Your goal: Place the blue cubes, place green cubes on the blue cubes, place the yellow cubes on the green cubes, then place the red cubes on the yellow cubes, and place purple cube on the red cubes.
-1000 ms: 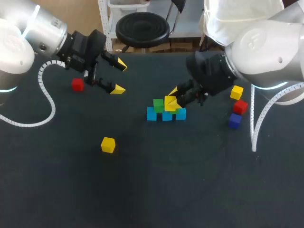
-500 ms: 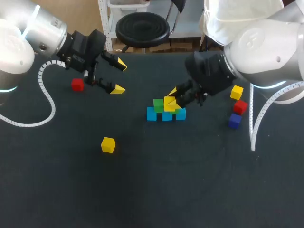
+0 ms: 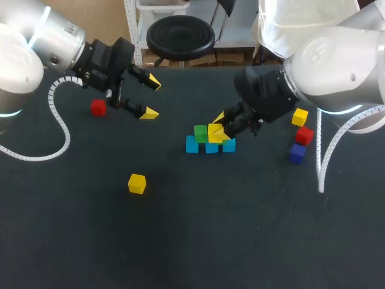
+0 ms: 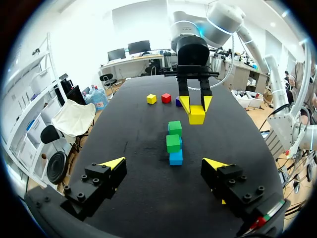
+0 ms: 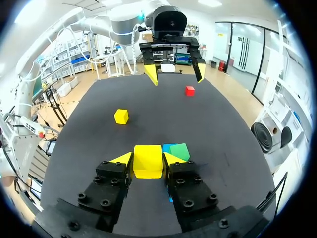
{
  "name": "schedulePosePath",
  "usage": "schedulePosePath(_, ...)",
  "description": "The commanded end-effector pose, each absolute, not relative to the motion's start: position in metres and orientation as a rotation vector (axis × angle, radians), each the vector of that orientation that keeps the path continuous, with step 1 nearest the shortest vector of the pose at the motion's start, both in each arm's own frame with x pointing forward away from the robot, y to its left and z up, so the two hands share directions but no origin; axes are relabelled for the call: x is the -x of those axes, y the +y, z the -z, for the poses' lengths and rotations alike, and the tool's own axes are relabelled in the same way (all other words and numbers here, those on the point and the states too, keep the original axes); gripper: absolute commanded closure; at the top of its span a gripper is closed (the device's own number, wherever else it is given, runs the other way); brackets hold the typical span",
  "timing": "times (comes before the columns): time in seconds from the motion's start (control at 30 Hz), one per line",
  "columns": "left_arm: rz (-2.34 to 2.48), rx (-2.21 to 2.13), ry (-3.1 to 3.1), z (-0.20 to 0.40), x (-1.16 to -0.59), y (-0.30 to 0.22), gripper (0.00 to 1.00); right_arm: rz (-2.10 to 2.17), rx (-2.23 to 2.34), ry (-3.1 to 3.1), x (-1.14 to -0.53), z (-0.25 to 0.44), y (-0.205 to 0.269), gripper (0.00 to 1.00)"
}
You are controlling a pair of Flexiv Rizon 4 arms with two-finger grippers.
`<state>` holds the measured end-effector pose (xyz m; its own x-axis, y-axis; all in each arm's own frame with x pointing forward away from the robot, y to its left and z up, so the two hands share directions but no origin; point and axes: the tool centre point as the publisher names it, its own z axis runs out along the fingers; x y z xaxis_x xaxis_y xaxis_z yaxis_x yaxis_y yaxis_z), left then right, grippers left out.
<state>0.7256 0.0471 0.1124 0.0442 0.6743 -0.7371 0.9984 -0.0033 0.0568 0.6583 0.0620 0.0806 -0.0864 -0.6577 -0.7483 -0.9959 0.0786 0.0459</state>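
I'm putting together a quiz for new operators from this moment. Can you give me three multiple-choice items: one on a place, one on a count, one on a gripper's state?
1. Where is the purple cube?
A. on top of a blue cube
B. on the table, next to a red cube
C. on a green cube

2. How many red cubes are on the table?
A. one
B. two
C. four

3. The right gripper is:
A. open and empty
B. shut on a green cube
C. shut on a yellow cube

Answers:
1 B: the head view shows it on the table, close to that red cube.
2 B: that one, plus another at the head view's left.
3 C: in the right wrist view both fingers press the yellow cube's sides.
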Motion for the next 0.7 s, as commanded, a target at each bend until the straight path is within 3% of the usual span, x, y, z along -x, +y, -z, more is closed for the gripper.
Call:
schedulePosePath(0.03, 0.710, -1.740, 1.691, -0.112, -0.727, 0.047, 0.00, -0.794, 1.638, 1.802, -0.663, -0.078, 0.063, 1.00)
schedulePosePath(0.7, 0.710, -1.740, 1.691, -0.112, -0.727, 0.047, 0.00, -0.812, 1.662, 1.790, -0.673, -0.072, 0.065, 1.00)
